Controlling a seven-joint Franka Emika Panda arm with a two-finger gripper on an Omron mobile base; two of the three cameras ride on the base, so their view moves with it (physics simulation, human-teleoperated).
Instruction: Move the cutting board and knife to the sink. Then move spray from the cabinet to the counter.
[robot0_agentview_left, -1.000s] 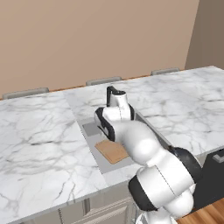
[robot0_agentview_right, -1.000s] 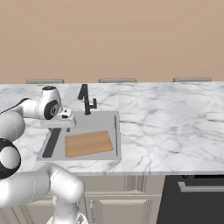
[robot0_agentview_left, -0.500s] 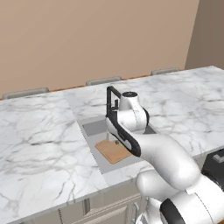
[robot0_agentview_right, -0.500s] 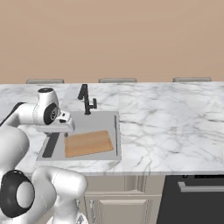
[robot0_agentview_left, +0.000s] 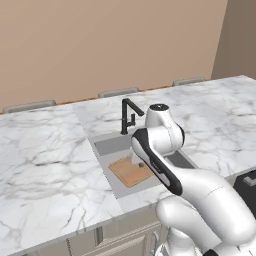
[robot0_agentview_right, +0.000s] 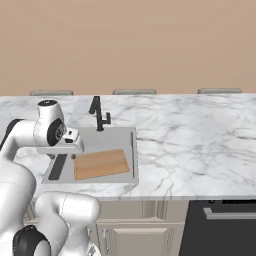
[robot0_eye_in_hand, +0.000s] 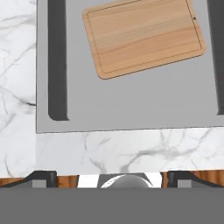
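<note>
My gripper (robot0_eye_in_hand: 112, 177) hangs wide and empty above the sink (robot0_eye_in_hand: 131, 109), since the cutting board (robot0_eye_in_hand: 143, 36) already lies flat inside it

Both base views look forward and down from behind the arm, left and right, sharing the sink (robot0_agentview_left: 112, 172) (robot0_agentview_right: 134, 150). Hand view looks straight down, closer, beyond the fingertips (robot0_eye_in_hand: 41, 178).

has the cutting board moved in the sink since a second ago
No. The cutting board still lies flat in the sink, in the same spot in front of the faucet.
</note>
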